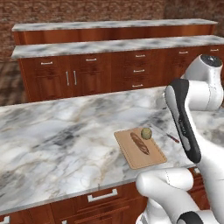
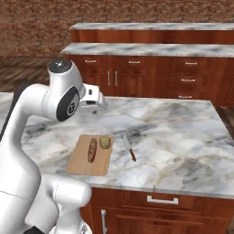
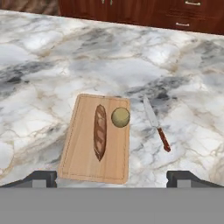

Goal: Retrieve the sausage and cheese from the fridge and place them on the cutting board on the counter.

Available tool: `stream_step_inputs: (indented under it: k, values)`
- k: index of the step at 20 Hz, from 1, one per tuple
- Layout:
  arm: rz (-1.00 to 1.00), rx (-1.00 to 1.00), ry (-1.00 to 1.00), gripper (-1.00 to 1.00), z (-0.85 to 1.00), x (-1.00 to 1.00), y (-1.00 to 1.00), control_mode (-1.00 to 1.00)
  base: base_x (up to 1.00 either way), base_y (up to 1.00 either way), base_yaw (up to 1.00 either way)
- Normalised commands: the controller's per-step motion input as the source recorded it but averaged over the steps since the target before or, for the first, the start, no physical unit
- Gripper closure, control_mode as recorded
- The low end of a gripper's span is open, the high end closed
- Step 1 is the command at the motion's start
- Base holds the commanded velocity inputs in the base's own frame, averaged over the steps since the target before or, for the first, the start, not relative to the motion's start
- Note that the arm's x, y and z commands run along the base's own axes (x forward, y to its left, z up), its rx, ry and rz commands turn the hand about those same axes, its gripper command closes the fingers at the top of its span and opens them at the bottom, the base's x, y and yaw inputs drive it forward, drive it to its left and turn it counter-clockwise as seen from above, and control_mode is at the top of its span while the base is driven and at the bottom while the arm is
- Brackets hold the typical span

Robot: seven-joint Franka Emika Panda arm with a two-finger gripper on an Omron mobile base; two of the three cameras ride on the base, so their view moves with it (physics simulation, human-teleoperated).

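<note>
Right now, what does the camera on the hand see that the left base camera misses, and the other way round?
Hand view alone: two dark fingertips spread wide. Left base view alone: the robot's white arm and further rows of cabinets. Both: the sausage and cheese lying on the cutting board, on the marble counter.

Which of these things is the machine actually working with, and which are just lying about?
Part of the job: sausage, cheese, both lying on the cutting board, which sits on the counter.

Just lying about: knife, on the counter beside the board.
</note>
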Motion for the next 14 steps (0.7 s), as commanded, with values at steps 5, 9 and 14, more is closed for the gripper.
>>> stream_step_inputs:
  k: [5, 9, 14]
  values:
    - [0.0, 0.05, -0.02, -1.0, 0.8, -0.79, 0.02, -1.0, 0.0, 0.0, 0.0]
    - [0.0, 0.0, -0.04, -1.0, 0.18, -0.53, 0.13, -1.0, 0.0, 0.0, 0.0]
    - [0.0, 0.0, -0.02, -1.0, 0.04, -0.56, 0.11, -1.0, 0.0, 0.0, 0.0]
